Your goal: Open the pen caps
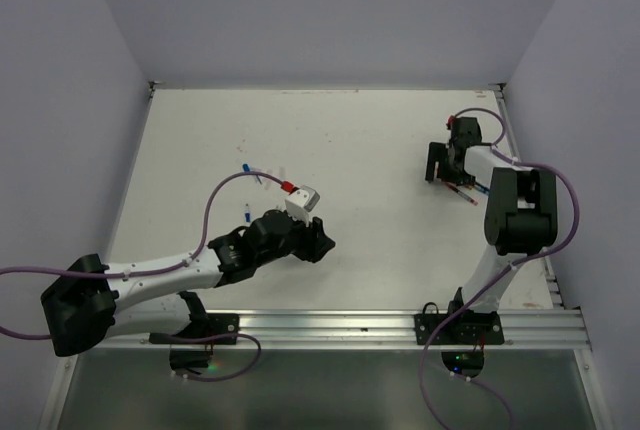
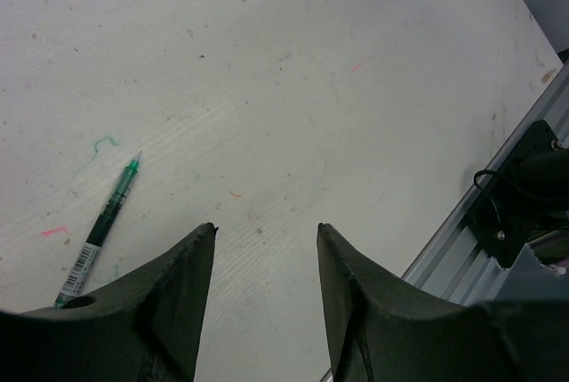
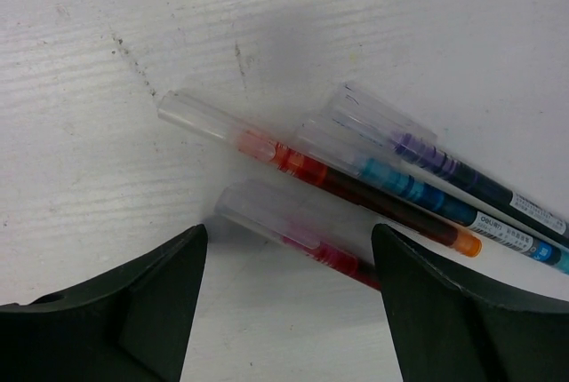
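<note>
Now | pen caps (image 3: 200,117): clear, smooth, tubular | table (image 3: 80,178): scuffed, matte

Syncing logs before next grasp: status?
Left fingers open, empty, beside green translucent plastic pen. Right fingers open over four clear-capped plastic pens, caps on. Nothing in the way.

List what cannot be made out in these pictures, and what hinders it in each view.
Left wrist view: the rear end of the green pen is hidden behind a finger of the left gripper.
Right wrist view: the purple pen and blue pen run off the right edge; a finger of the right gripper covers the end of the lower red pen.
Top view: the pen pile is too small to count.
</note>
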Robot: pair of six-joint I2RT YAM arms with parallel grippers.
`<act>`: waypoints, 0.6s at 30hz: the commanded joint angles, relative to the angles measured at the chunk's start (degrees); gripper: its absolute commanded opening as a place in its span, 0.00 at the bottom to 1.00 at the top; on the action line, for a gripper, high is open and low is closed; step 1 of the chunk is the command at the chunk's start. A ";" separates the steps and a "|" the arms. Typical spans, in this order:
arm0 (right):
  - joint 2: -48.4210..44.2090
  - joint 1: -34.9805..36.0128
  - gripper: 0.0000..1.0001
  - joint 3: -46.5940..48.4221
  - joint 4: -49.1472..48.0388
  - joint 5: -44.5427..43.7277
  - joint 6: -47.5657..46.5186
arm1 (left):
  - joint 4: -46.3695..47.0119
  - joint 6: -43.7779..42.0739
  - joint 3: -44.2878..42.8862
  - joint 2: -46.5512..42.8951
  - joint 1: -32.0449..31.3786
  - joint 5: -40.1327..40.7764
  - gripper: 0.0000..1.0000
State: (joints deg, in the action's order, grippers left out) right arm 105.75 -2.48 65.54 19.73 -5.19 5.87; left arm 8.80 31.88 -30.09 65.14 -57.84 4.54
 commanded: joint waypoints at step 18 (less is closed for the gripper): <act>2.08 7.93 0.41 -3.58 2.60 -1.84 1.25 | -1.94 2.13 1.87 -5.02 -0.08 1.18 0.53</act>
State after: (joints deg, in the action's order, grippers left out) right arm 104.97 4.69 63.75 17.82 -5.37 6.90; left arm 7.57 32.56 -28.91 61.95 -57.82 4.80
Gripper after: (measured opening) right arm 0.410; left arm 0.528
